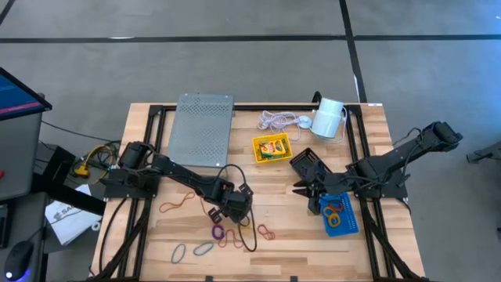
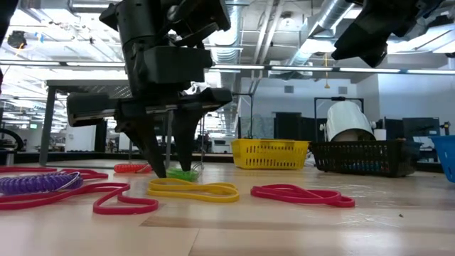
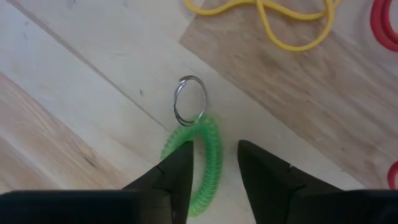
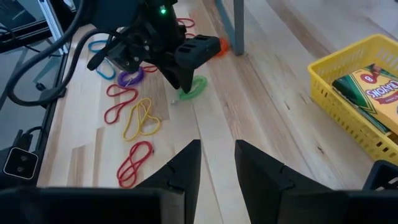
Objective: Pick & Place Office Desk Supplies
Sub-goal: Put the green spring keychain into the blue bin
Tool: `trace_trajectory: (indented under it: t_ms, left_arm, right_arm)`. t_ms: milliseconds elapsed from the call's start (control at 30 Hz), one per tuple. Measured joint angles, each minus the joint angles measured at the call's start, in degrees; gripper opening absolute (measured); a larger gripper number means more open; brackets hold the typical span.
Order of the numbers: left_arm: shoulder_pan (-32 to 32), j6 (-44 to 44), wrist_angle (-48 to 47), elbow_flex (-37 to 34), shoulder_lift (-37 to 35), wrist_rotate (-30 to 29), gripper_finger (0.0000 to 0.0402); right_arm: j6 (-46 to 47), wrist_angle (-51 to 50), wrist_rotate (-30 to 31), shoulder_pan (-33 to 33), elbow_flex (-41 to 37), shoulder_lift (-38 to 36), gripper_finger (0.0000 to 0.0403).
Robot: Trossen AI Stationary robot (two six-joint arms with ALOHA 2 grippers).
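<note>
A green coiled loop [image 3: 211, 155] with a metal ring [image 3: 189, 99] lies flat on the wooden table. My left gripper [image 3: 214, 171] points down over it, open. One side of the coil lies in the gap between its fingers. The low view shows the fingertips [image 2: 160, 169] down at the tabletop beside the coil [image 2: 183, 173]. My right gripper [image 4: 214, 165] hangs open and empty above the table's right half [image 1: 301, 188]. The yellow tray [image 1: 271, 148] holds a crayon box. The blue tray [image 1: 341, 216] holds rubber bands. My left gripper comes from above, pointing steeply down, with its fingers on either side of one side of the green coil [image 3: 214, 146], near the ring end. The coil lies flat on the table. I cannot tell whether the fingers touch it.
Loose bands lie around the left gripper: yellow [image 2: 193, 189], red [image 2: 302, 193], purple [image 1: 218, 232], orange [image 1: 176, 204]. A black mesh tray [image 2: 362, 158] stands under the right arm. A grey perforated plate [image 1: 202, 129], a white cord [image 1: 275, 120] and a white cylinder [image 1: 329, 117] sit at the far side.
</note>
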Motion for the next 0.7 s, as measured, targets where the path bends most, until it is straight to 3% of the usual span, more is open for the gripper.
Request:
trace_trajectory:
  t_ms: [233, 433, 700]
  left_arm:
    - [-0.6, -1.7, -0.2, -0.1, -0.1, -0.2, 0.0017]
    - [-0.8, -6.4, 0.3, -0.1, -1.0, -0.3, 0.0005]
    - [-1.6, -13.7, 0.0, -0.3, -7.9, 0.2, 0.0002]
  right_arm:
    - [0.0, 0.1, 0.0, 0.0, 0.0, 0.0, 0.0097]
    - [0.0, 0.2, 0.0, 0.0, 0.0, 0.0, 0.0097]
    - [-1.2, 2.3, 0.0, 0.0, 0.0, 0.0, 0.0097]
